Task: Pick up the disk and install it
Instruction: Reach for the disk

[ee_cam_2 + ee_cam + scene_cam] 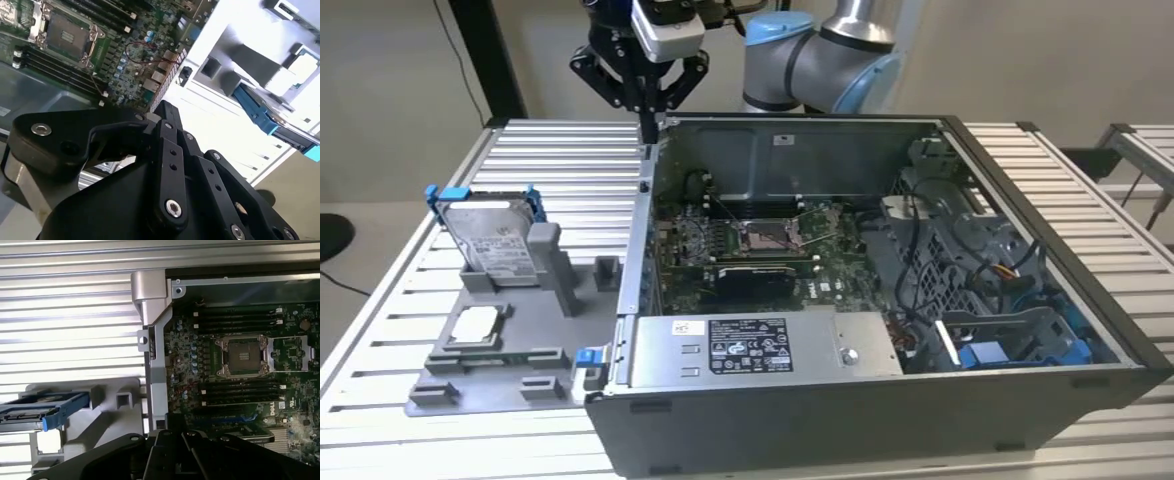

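the disk stands on edge in a grey holder on the counter, left of frame, probably so its top can be gripped. it is silver-grey with a white label and blue frame. the end effector, upper centre over the case wall, is closed and empty.

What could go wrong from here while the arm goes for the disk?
The black pincer hangs shut just above the grey metal computer case's wall; lowering may strike it. The silver-grey rectangular disk with blue frame stands upright in a grey plastic holder; a sideways nudge might tip it.
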`<action>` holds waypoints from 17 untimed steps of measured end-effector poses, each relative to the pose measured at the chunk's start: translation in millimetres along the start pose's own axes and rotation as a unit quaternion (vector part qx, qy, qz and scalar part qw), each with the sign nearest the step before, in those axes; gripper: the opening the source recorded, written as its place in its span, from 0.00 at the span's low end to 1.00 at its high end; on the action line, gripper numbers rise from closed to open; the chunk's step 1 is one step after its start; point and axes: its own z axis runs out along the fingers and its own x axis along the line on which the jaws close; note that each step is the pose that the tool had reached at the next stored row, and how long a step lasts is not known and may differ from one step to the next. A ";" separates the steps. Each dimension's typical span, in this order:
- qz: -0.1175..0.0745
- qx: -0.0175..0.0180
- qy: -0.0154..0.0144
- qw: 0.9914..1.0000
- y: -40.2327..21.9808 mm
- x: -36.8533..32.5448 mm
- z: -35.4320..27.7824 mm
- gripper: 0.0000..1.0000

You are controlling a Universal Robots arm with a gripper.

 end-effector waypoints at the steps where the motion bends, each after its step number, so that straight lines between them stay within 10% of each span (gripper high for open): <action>1: 0.000 0.000 0.000 1.000 -0.5 1.5 0.0 0.00; 17: 0.000 0.000 0.000 1.000 -2.3 16.4 0.5 0.00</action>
